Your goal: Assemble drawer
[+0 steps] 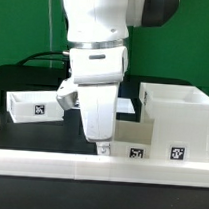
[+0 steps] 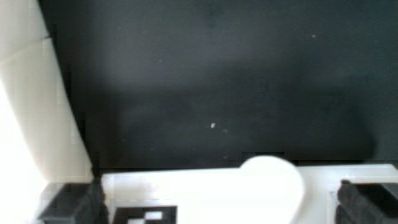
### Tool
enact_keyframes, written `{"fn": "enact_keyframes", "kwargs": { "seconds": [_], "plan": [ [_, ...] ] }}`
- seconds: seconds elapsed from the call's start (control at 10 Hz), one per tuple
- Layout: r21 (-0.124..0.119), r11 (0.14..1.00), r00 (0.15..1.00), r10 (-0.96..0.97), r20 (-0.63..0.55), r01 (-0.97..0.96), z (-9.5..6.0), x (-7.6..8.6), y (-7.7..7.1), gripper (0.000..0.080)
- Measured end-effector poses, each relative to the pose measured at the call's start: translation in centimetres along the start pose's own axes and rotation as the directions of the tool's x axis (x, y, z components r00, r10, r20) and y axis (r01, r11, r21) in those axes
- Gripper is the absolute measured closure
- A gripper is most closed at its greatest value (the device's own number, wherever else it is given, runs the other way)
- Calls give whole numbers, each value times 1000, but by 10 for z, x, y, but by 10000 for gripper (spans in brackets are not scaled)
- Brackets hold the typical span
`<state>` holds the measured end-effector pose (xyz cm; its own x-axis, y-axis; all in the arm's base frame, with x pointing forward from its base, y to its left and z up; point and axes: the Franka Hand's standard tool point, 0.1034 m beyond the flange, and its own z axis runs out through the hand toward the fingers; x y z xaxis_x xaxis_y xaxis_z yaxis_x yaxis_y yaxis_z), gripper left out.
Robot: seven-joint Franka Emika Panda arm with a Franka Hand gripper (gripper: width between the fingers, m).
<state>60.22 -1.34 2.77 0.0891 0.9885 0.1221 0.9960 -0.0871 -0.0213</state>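
Observation:
The large hollow white drawer case (image 1: 178, 115) stands at the exterior view's right, with a tag low on its front. One small white tray (image 1: 30, 104) lies at the left. A second tray (image 1: 129, 134) sits in the middle beside the case, partly hidden behind my gripper (image 1: 103, 146). The gripper points down, low at this tray. In the wrist view the gripper (image 2: 222, 205) is open. Its dark fingers (image 2: 71, 205) stand on either side of the white tray (image 2: 231, 190), which shows a tag and a rounded bump. A small gap shows on one side.
A long low white rail (image 1: 98, 170) runs along the front of the black table and shows as a white strip in the wrist view (image 2: 32, 110). Cables lie behind the left tray.

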Motion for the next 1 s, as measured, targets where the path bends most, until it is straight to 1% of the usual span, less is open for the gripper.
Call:
{"fn": "enact_keyframes", "kwargs": {
  "seconds": [0.1,0.5,0.7,0.8,0.9,1.0],
  "plan": [
    [5,1000,1000,28,4,-28,2,-2,-2,150],
    [6,1000,1000,29,3,-29,2,-3,-2,150],
    [-8,999,999,-52,6,52,6,-2,-5,150],
    [-6,997,997,-76,16,76,7,-3,-5,150],
    [-2,997,997,-79,25,79,9,-1,-6,150],
    [2,996,995,-92,32,92,11,5,-7,150]
  ]
}}
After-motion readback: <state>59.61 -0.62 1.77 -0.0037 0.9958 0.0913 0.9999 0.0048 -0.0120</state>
